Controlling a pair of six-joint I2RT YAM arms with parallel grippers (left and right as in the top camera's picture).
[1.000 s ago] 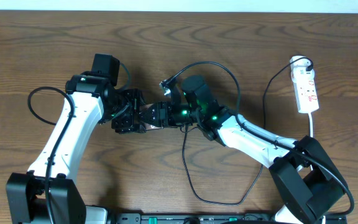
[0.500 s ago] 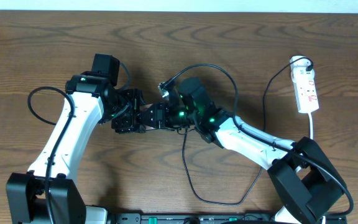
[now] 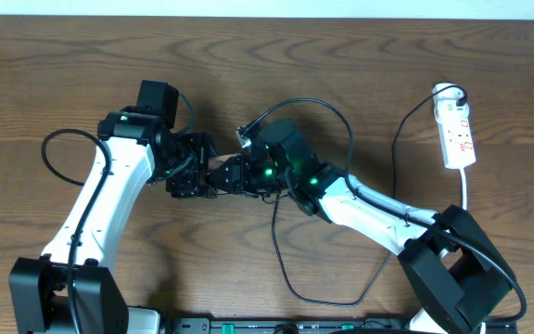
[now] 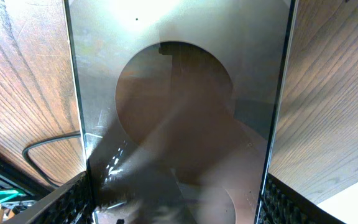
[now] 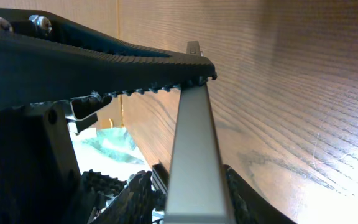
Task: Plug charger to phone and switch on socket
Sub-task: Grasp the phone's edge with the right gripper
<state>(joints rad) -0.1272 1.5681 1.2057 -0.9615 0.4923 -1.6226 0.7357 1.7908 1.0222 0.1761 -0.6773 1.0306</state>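
seemingly early: left gripper (image 3: 202, 178) clamps the flat, silver-edged, dark-screened phone (image 4: 179, 112) mid-table; right gripper (image 3: 232, 176) meets its edge, grip unclear. thin black charger cable (image 3: 341, 116) looks plugged in at the socket end; white oblong socket strip (image 3: 457, 134) sits well apart, unswitched.

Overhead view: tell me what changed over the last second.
The right tool barely moved, its jaws closing on the edge of the phone, which the left tool grips. The left arm, the charger loop and the socket stayed put.
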